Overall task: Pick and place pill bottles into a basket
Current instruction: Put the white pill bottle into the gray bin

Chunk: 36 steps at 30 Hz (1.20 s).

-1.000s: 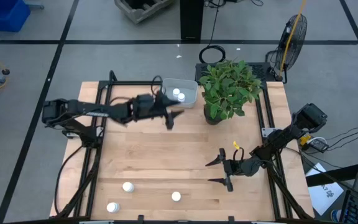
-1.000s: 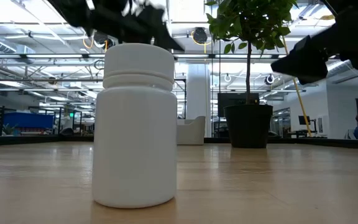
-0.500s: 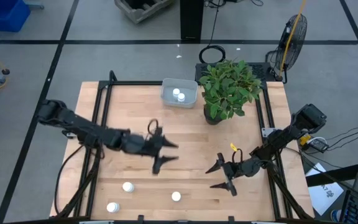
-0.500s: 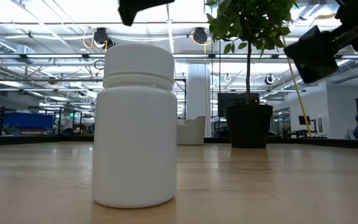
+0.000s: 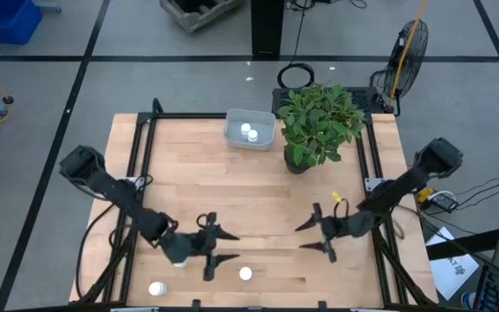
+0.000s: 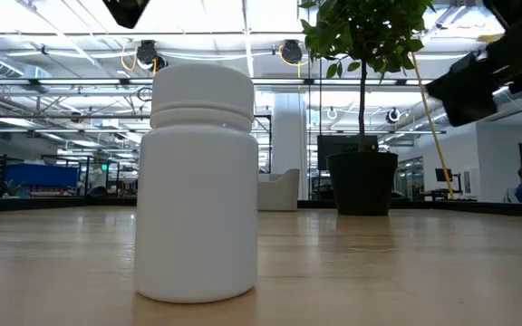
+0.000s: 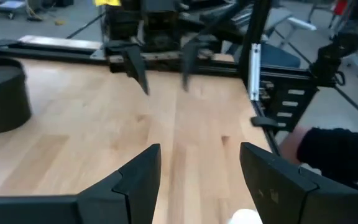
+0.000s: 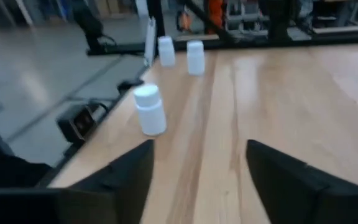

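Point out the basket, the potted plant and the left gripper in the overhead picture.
basket (image 5: 235, 136): high view, bare floor by its left wall.
potted plant (image 5: 319, 121): high view, middle of foliage.
left gripper (image 5: 224, 247): high view, between its fingertips.

White pill bottles (image 5: 246, 274) stand on the pale, striped-grain wooden table (image 5: 258, 186), the basket (image 5: 249, 130) seems greyish white, and the plant (image 5: 319, 121) is leafy green.

Two dark, slender jointed robot arms, the left arm (image 5: 115, 198) and right arm (image 5: 405, 186), each ending in black pointed fingers, the right bearing a small yellow tag (image 5: 336, 198).
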Each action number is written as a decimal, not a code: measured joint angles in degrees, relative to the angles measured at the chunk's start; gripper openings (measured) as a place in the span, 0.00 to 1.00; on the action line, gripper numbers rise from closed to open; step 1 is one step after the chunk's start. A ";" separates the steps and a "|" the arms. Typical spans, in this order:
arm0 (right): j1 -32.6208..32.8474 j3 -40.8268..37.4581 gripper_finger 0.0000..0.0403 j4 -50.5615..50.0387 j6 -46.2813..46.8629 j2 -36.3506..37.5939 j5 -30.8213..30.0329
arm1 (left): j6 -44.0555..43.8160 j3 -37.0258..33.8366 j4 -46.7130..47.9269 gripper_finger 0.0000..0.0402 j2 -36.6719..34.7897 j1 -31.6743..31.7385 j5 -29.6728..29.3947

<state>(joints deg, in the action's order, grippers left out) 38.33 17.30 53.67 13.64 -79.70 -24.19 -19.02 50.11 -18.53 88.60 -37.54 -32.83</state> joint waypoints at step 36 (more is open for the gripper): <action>-0.02 -16.35 0.00 -48.02 -4.23 66.08 4.93 | -10.02 0.01 1.18 0.56 7.31 -2.62 2.96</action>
<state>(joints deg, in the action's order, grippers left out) 38.30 0.95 5.65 9.41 -13.63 -19.27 -29.05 50.12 -17.35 95.91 -40.15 -29.87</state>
